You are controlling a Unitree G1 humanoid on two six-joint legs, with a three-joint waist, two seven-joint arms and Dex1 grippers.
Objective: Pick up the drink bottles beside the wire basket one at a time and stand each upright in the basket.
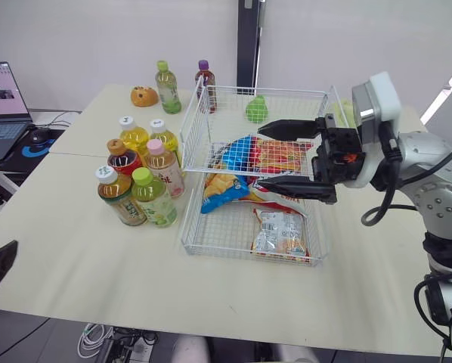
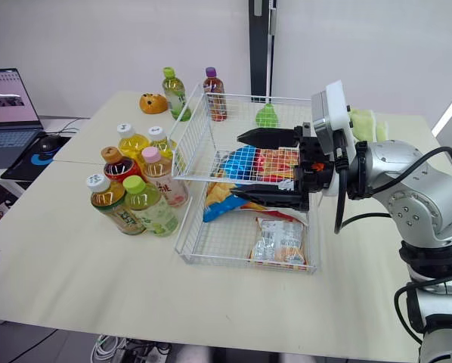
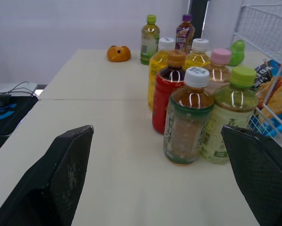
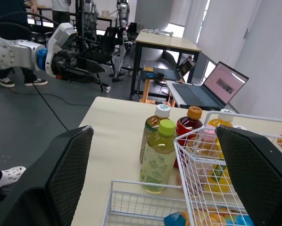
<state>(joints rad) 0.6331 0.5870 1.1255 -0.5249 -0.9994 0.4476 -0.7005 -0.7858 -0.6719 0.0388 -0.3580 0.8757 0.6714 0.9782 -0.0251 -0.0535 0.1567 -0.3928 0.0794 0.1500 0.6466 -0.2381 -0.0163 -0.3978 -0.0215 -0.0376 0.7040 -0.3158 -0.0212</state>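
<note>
Several drink bottles stand upright in a cluster on the table, just left of the white wire basket. Among them are a brown tea bottle with a white cap, a green-capped one, a pink-capped one and a red one. Two more bottles, green and purple-capped, stand at the basket's far left corner. My right gripper hovers open over the basket, pointing toward the cluster. My left gripper is open, low at the table's near left, facing the bottles from a distance.
The basket holds snack bags, and a green toy stands behind it. An orange toy lies at the back of the table. A laptop and mouse sit on a side desk to the left. Another robot arm stands in the room behind.
</note>
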